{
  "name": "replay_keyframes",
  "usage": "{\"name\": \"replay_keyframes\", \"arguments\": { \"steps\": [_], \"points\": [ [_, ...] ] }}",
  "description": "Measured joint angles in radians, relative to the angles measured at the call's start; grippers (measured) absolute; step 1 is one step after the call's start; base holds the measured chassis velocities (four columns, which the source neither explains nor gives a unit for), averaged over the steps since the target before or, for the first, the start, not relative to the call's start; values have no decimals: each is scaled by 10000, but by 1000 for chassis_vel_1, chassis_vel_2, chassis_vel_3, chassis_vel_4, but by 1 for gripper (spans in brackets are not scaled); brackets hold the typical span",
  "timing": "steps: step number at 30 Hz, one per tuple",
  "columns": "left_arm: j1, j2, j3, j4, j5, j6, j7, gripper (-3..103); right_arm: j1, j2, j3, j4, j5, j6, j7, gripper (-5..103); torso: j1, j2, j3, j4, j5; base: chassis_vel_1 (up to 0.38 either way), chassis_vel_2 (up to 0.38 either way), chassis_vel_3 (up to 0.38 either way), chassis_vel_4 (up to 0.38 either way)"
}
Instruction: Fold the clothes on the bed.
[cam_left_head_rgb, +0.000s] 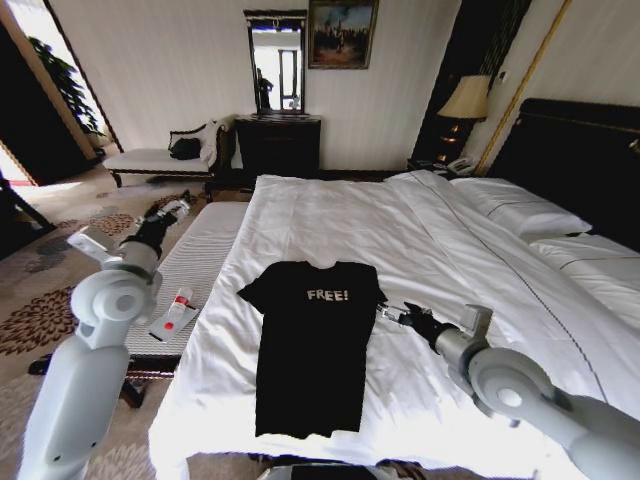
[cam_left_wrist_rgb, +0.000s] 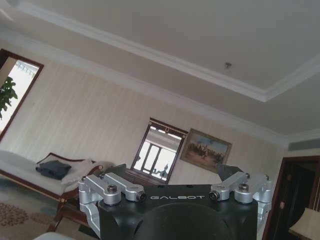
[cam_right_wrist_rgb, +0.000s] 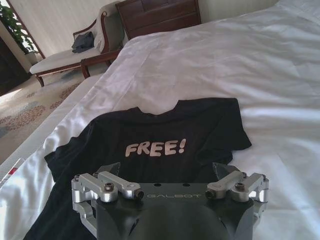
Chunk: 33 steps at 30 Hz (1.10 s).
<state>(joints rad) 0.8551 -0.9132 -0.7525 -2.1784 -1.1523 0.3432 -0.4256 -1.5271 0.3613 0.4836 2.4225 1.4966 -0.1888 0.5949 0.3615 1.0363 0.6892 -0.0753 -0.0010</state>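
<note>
The right gripper (cam_left_head_rgb: 385, 315) sits low over the bed (cam_left_head_rgb: 450, 240), just beside the T-shirt's (cam_left_head_rgb: 310, 350) right sleeve edge, its fingers spread apart with nothing between them. The black shirt lies flat, chest lettering up, near the bed's foot edge, with broad bare white sheet to its right and toward the pillows (cam_left_head_rgb: 520, 210). The left gripper (cam_left_head_rgb: 183, 203) is raised well off to the left above the striped bench (cam_left_head_rgb: 205, 250), its fingers also apart and empty, pointing toward the far wall.
</note>
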Motion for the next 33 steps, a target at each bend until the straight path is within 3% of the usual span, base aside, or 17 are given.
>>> {"name": "replay_keyframes", "arguments": {
  "steps": [6,10,16,24,33],
  "points": [
    [-218,468,-918,-922,-1092,196,110,100,-726,316,-543,-42,-5,225,-170,100,1,0,0,-2,6,0,0,0,0],
    [-279,538,-1063,-928,-1429,293,165,100,-930,603,-974,-273,-106,301,-64,100,-1,1,0,-2,3,0,0,0,0],
    [-533,402,-711,-248,-1052,322,81,100,-1037,1041,-1440,-480,-85,320,207,100,2,-3,3,-4,0,0,0,0,0],
    [-1168,60,-335,288,-839,424,108,100,-286,1576,-2693,-395,1202,321,883,100,1,-3,1,0,3,0,0,0,0],
    [-1388,-517,-244,12,-858,477,50,100,-86,1718,-3167,-405,2125,130,1601,100,1,-3,1,-5,4,0,0,0,0]
  ]
}}
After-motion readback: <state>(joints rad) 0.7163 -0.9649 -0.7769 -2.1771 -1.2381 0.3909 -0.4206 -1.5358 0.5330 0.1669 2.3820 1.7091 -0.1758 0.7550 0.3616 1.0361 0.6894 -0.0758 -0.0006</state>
